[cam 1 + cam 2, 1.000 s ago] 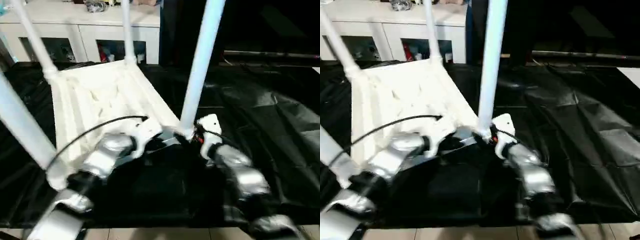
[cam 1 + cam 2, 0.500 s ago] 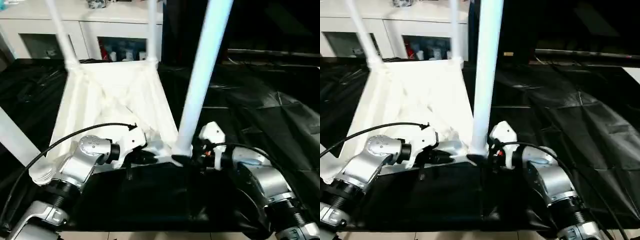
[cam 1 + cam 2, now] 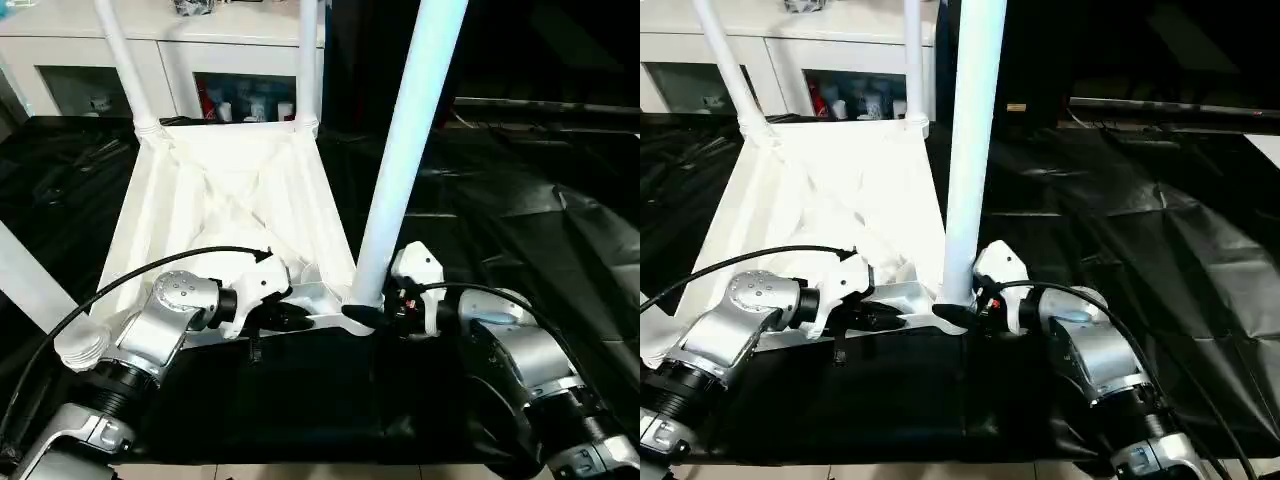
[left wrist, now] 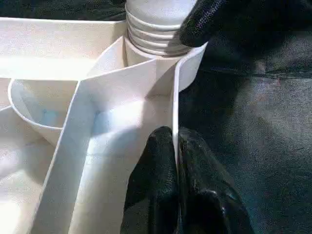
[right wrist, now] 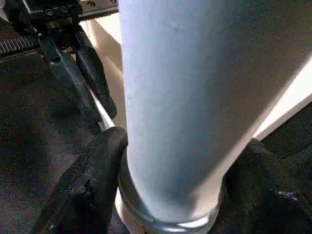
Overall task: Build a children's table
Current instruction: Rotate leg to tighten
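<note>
The white tabletop (image 3: 230,200) lies underside up on a black sheet, ribs showing. Legs stand in its corner sockets: two thin-looking ones at the far corners (image 3: 125,60) (image 3: 308,60), one at the near left (image 3: 30,290), and the near right leg (image 3: 400,170) rising steeply. My left gripper (image 4: 174,136) is shut on the tabletop's near rim, one finger on each side of the thin wall, close to the near right socket (image 4: 156,34). My right gripper (image 5: 175,195) is closed around the base of the near right leg, with black fingers (image 5: 92,185) pressed against both its sides.
A white cabinet with glass doors (image 3: 200,60) stands behind the tabletop. The wrinkled black sheet (image 3: 520,220) covers the work surface to the right and front. A black cable (image 3: 150,275) arcs over my left forearm.
The whole picture has shifted and steadied since a second ago, so the camera moved. Both grippers keep their holds at the near right corner.
</note>
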Robot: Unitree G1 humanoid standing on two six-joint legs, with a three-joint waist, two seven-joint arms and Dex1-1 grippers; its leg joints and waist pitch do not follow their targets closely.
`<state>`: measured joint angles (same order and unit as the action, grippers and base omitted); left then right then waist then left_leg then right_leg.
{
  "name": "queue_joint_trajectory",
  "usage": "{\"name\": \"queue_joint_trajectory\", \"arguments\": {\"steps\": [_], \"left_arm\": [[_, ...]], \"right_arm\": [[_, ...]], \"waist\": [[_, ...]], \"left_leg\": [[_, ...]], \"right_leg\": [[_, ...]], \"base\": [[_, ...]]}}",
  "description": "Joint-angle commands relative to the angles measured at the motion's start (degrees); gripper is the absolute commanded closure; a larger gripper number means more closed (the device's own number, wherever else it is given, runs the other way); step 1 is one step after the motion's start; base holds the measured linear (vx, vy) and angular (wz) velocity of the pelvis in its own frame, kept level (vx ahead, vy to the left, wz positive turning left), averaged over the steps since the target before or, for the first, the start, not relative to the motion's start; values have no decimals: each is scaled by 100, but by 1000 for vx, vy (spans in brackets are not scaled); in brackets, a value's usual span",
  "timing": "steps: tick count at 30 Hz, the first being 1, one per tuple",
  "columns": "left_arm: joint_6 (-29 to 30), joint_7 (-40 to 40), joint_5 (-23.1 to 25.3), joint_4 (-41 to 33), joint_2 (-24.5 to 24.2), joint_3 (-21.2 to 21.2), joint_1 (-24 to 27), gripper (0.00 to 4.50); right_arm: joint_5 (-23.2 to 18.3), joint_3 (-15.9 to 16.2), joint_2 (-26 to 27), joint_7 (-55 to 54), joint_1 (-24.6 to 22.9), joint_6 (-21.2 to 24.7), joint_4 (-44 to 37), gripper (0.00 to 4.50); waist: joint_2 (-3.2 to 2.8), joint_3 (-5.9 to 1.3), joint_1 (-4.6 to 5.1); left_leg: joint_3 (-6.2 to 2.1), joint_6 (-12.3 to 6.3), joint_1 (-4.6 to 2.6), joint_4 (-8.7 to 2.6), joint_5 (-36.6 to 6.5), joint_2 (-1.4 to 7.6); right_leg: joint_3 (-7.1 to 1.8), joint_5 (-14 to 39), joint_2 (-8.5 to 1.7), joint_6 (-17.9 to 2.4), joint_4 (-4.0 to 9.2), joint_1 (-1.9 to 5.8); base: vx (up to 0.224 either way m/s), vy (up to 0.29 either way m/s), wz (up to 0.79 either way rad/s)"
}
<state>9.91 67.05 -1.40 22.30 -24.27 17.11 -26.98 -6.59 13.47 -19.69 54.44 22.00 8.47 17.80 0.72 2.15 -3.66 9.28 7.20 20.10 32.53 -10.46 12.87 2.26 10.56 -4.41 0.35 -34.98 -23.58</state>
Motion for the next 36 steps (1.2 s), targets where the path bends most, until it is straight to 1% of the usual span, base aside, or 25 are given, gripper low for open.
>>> {"name": "queue_joint_trajectory", "arguments": {"steps": [1,6,9,10,11,12,13,14,15,16,17,20,22,23,24,25,26,27,28,29,30,32,33,34,36], "left_arm": [[-60,50,-244,-97,158,-28,43,450],[-60,8,-218,-48,183,-44,29,450],[-57,-162,-163,46,240,-72,-6,450],[-20,-370,-115,165,334,-111,-76,450],[5,-621,-62,323,461,-157,-171,450],[14,-742,-43,407,533,-179,-224,450],[22,-853,-30,488,607,-201,-276,450],[-21,-1106,24,693,791,-214,-398,450],[-21,-1106,24,693,791,-214,-398,450],[-46,-1213,48,784,870,-217,-450,450],[-98,-1543,183,1040,1085,-163,-590,450],[-97,-1837,314,1262,1288,-88,-710,450],[-86,-2065,420,1436,1472,-56,-809,450],[-57,-2173,465,1522,1577,-52,-866,450],[-57,-2173,465,1522,1577,-52,-866,450],[-87,-2208,493,1577,1632,-38,-913,450],[-126,-2225,505,1626,1659,-41,-952,450],[-155,-2213,501,1632,1654,-51,-964,450],[-175,-2137,470,1587,1623,-62,-950,450],[-215,-2042,437,1537,1559,-82,-920,450],[-259,-1915,395,1469,1481,-98,-871,450],[-261,-1911,393,1466,1478,-98,-869,450],[-377,-1666,336,1386,1340,-140,-769,450],[-377,-1666,336,1386,1340,-140,-769,450],[-506,-1262,228,1157,1055,-181,-561,450]], "right_arm": [[74,191,22,111,15,-1,105,184],[123,183,64,35,2,-91,230,186],[80,51,178,-166,-42,-85,328,186],[19,-103,315,-441,-49,-35,435,186],[1,-259,479,-825,-46,26,571,186],[13,-334,569,-1062,-42,57,651,186],[42,-400,659,-1313,-37,85,732,187],[62,-551,912,-1862,-34,136,898,187],[62,-551,912,-1862,-34,136,898,187],[62,-615,1035,-2099,-24,157,962,187],[78,-794,1394,-2791,66,250,1173,187],[188,-820,1677,-3290,231,172,1420,187],[285,-822,1902,-3598,410,80,1642,187],[340,-808,2019,-3714,523,-9,1766,187],[340,-808,2019,-3714,523,-9,1766,187],[335,-777,2105,-3676,613,-96,1855,187],[322,-752,2152,-3609,666,-171,1883,187],[308,-735,2156,-3522,670,-219,1849,187],[271,-732,2134,-3399,652,-248,1774,152],[207,-765,2092,-3222,626,-296,1685,131],[158,-778,2016,-3042,596,-311,1587,117],[157,-778,2013,-3036,595,-311,1584,108],[74,-748,1830,-2659,545,-252,1416,99],[74,-748,1830,-2659,545,-252,1416,90],[-123,-622,1410,-1826,362,-2,960,81]], "waist": [[75,-304,-4],[67,-304,-3],[74,-299,8],[58,-294,4],[63,-277,25],[60,-273,25],[64,-270,23],[74,-275,32],[73,-269,30],[25,-272,27],[46,-272,40],[26,-284,48],[21,-279,54],[5,-282,61],[11,-282,69],[15,-294,55],[11,-297,58],[16,-300,55],[15,-304,48],[17,-306,48],[14,-308,42],[9,-308,46],[6,-307,46],[16,-309,43],[19,-308,40]], "left_leg": [[116,-305,46,-316,-957,-50],[115,-303,45,-317,-965,-49],[116,-280,48,-317,-1029,-54],[111,-269,42,-321,-1059,-54],[120,-244,30,-332,-1178,-57],[117,-212,25,-334,-1234,-60],[107,-137,13,-344,-1302,-68],[102,-83,22,-349,-1323,-72],[102,-79,16,-352,-1338,-76],[98,-64,4,-350,-1374,-74],[104,-51,10,-353,-1374,-84],[90,12,8,-360,-1415,-87],[89,-9,9,-361,-1458,-83],[92,-7,12,-358,-1484,-84],[88,-2,12,-362,-1515,-90],[84,-18,10,-360,-1495,-92],[86,-50,17,-356,-1484,-85],[86,-80,28,-357,-1433,-86],[88,-92,28,-355,-1405,-84],[91,-115,32,-352,-1374,-82],[92,-140,35,-353,-1347,-81],[90,-174,39,-354,-1332,-76],[96,-181,30,-353,-1339,-74],[92,-207,41,-351,-1350,-81],[90,-272,56,-352,-1307,-67]], "right_leg": [[-159,1043,-191,-1093,390,328],[-160,1061,-190,-1088,391,327],[-160,1168,-190,-1067,402,324],[-158,1223,-190,-1056,409,321],[-158,1416,-183,-1023,441,295],[-159,1534,-188,-998,451,292],[-150,1800,-193,-918,477,294],[-154,1965,-194,-818,492,290],[-155,2012,-193,-790,501,277],[-160,2034,-195,-786,502,270],[-164,2038,-190,-758,516,259],[-156,2110,-195,-721,522,265],[-156,2062,-194,-728,524,260],[-159,2033,-196,-738,525,250],[-153,2065,-193,-735,528,251],[-151,2032,-195,-723,524,274],[-157,1932,-200,-753,517,268],[-154,1821,-189,-771,506,282],[-155,1755,-195,-787,504,284],[-157,1659,-193,-820,493,290],[-156,1573,-196,-851,487,299],[-157,1496,-199,-891,479,306],[-156,1490,-200,-916,482,298],[-149,1498,-195,-914,482,321],[-152,1434,-200,-925,474,335]], "base": [[0,0,0],[0,0,0],[0,0,0],[0,0,0],[0,0,0],[0,0,0],[0,0,0],[0,0,0],[0,0,0],[0,0,0],[0,0,0],[0,0,0],[0,0,0],[0,0,0],[0,0,0],[0,0,0],[0,0,0],[0,0,0],[0,0,0],[0,0,0],[0,0,0],[0,0,0],[0,0,0],[0,0,0],[0,0,0]]}}
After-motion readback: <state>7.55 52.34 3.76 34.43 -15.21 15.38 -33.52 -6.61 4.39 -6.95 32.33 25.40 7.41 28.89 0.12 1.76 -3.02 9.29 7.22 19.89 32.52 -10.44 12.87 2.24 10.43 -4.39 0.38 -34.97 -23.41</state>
